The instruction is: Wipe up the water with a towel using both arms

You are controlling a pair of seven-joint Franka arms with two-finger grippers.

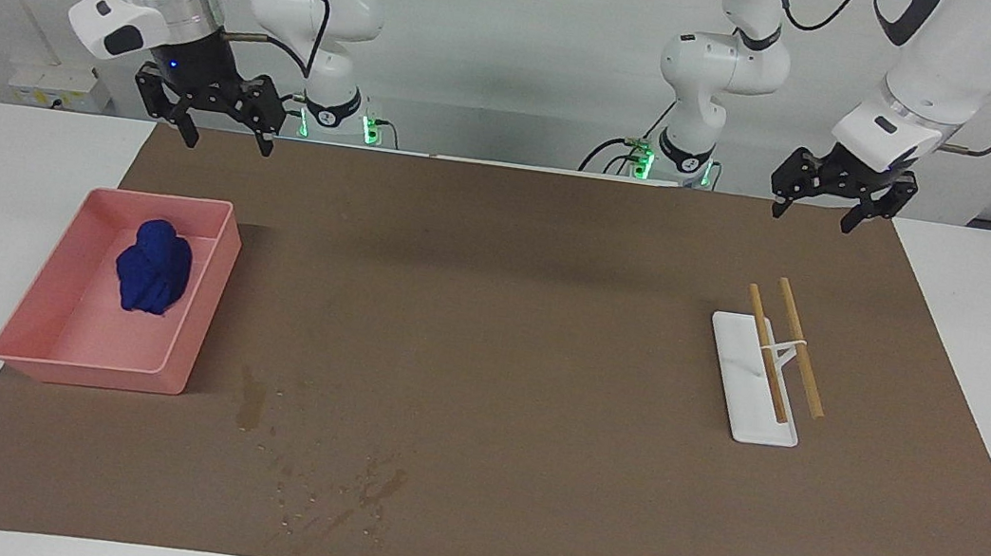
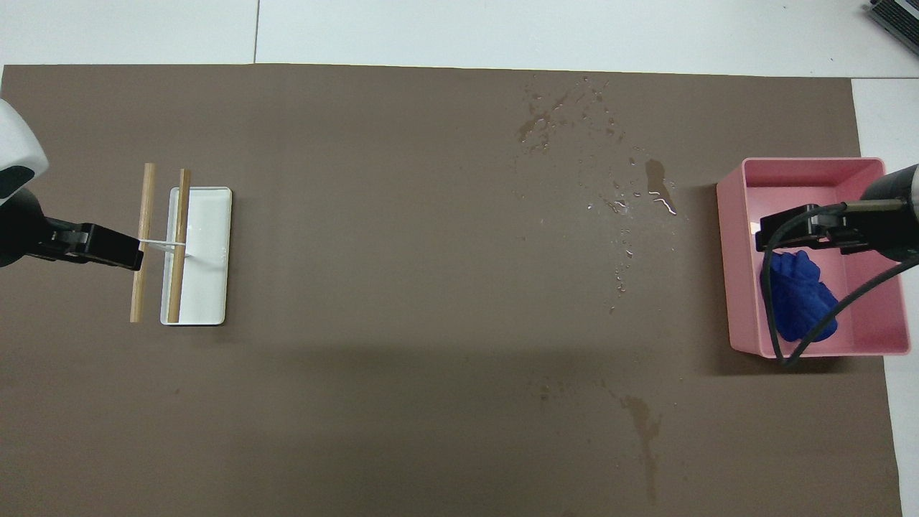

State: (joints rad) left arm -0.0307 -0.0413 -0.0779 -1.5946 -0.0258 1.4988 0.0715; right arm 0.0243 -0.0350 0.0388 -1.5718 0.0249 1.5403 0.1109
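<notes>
Holding nothing, two wide-spread hands, left hand (image 1: 809,213) and right hand (image 1: 222,139), hover; one towel (image 1: 153,267) lies in one tray (image 1: 199,316).

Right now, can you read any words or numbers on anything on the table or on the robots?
None can be read.
The pink tray, the blue towel in it, the white rack and the brown mat show no writing.
Small round marks on the arm bases near the green lights are too small to read.
</notes>
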